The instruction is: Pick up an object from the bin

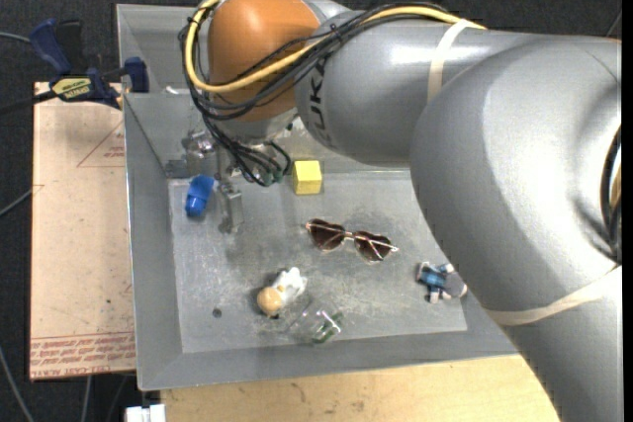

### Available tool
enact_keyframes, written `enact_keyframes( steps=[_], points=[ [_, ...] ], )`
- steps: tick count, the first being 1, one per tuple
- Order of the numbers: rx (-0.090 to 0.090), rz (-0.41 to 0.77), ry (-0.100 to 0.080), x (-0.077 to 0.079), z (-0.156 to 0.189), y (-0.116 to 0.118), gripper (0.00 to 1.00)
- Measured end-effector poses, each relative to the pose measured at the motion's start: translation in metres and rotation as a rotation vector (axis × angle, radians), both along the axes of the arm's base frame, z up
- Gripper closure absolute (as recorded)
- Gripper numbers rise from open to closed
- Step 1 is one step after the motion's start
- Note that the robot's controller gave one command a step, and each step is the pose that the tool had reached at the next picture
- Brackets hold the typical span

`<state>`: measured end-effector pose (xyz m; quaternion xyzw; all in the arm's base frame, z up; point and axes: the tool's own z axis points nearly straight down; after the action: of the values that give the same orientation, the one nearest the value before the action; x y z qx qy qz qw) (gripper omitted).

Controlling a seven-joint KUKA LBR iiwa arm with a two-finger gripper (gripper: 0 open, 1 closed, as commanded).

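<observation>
Tool (214, 202) spread wide near the bin's (148, 212) left wall — blue cap (199, 197) just beside it

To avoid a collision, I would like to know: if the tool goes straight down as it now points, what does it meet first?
Most likely the bare bin floor just under the tool, close beside the small blue object at the bin's left. Depth is unclear, so it might graze that object.

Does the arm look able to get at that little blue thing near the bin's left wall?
Probably yes. The arm's end hangs low right beside the blue thing, with nothing lying between them. The bin's sloped wall just beyond it might crowd the grab, though.
</observation>
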<state>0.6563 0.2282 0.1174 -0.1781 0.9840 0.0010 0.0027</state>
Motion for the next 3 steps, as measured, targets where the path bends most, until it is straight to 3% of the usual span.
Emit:
enact_keyframes(
  steps=[1, 2, 3],
  points=[
    [0.003, 0.077, -0.007, 0.003, -0.044, -0.004, 0.00],
    [0.000, 0.267, -0.009, 0.002, -0.042, 0.012, 1.00],
    [0.001, 0.267, -0.008, 0.002, -0.042, 0.012, 1.00]
  ],
)
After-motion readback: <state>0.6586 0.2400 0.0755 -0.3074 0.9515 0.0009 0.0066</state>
